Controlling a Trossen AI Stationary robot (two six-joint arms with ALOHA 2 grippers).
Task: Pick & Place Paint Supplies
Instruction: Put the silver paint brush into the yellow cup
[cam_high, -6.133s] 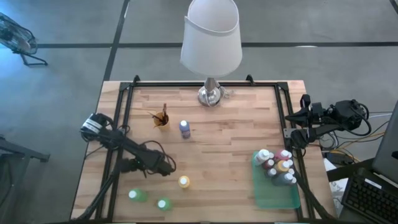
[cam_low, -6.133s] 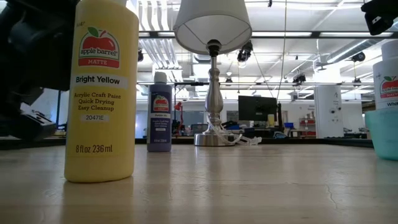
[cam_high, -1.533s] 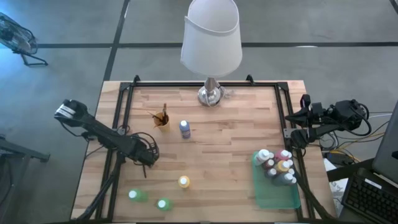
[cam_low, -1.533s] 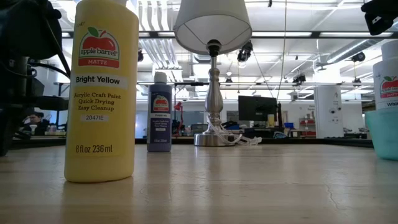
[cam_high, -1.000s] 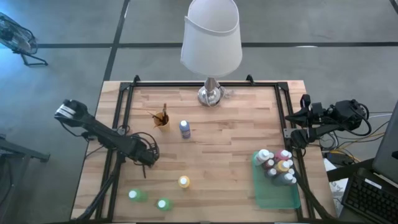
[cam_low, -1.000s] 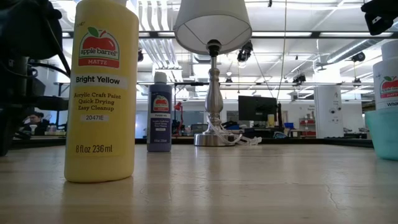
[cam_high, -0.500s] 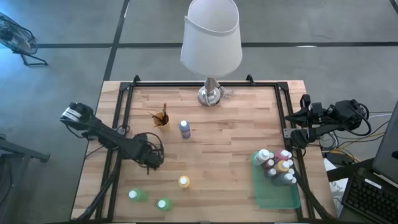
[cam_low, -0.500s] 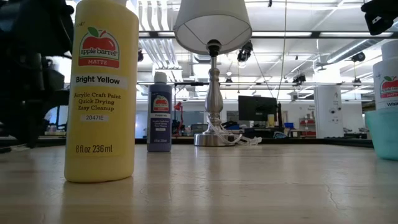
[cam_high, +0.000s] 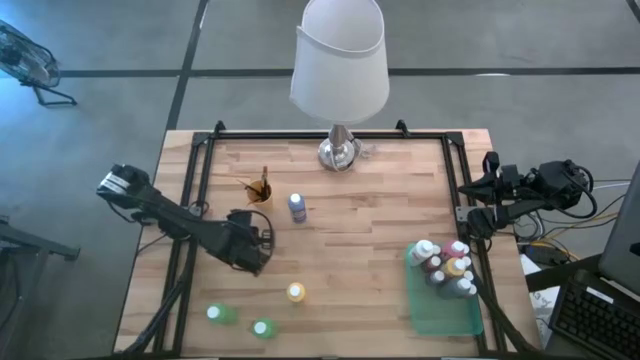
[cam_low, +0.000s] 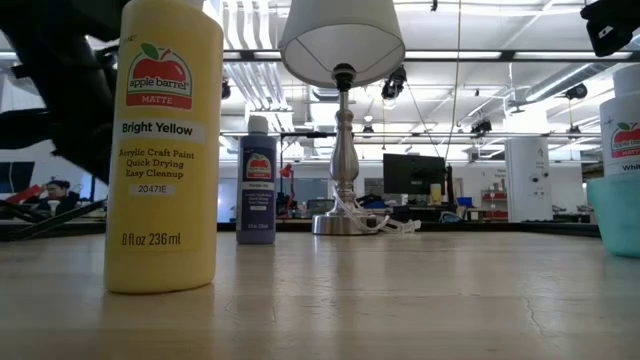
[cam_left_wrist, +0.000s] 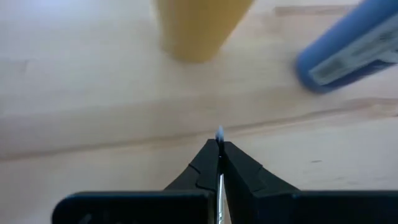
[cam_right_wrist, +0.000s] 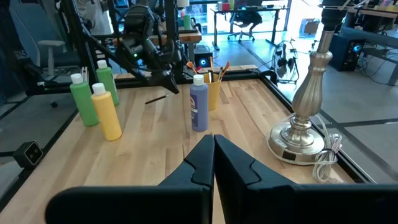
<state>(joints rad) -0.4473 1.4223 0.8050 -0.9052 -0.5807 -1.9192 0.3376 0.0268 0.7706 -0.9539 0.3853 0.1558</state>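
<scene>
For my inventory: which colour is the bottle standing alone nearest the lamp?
Purple bottle, white cap; clearest in the low view.

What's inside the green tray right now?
The green tray holds a cluster of white-capped paint bottles at its far end; the near part shows bare. The count is uncertain, since bottles hide each other.

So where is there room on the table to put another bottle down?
Bare wood lies between the purple bottle and the tray, and right of the lamp. The tray's far end is crowded with bottles; its near end is bare.
</scene>
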